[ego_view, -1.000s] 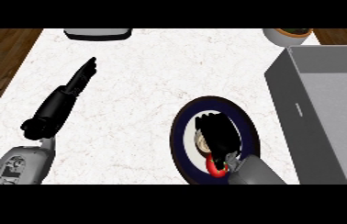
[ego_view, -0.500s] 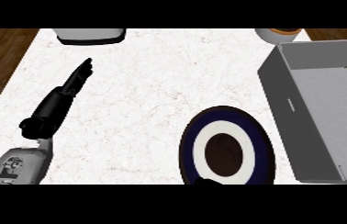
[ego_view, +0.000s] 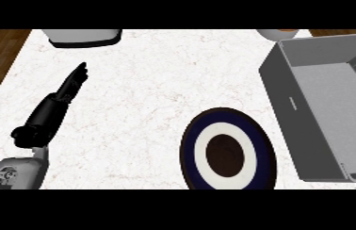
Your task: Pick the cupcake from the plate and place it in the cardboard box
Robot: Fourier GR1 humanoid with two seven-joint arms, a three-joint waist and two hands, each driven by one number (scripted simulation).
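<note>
White marbled counter [ego_view: 153, 106]: the largest surface, filling most of the head view, with a strip of brown wood seen past its upper left corner.
Grey box [ego_view: 306, 99]: a deep, open-topped container is set along the right side of the counter, its long wall facing the plate; what is seen of its floor is bare. It is grey, though the task calls it cardboard.
Plate [ego_view: 259, 144]: a round plate with a dark blue rim, a white ring and a dark brown centre is seen at lower middle, just beside the box's near wall. Nothing is seen standing on it.
Left hand [ego_view: 69, 87]: a black hand on a grey forearm is laid out at the left of the view, well apart from plate and box. Its fingers are straight and held together, pointing up the counter, clamped on nothing.
Grey object [ego_view: 82, 36]: a pale, dark-edged thing is cut off by the top edge, upper left; what it is cannot be told.
Round vessel [ego_view: 278, 33]: only a pale rim is seen at the top, just beyond the box's far corner.
Right hand: not in view, so its fingers cannot be described.
Cupcake: not seen anywhere, neither on the plate nor in the box.
Risk: if the cupcake is being carried out of sight, it could be knocked against the box's tall near wall, or released short of the opening.
</note>
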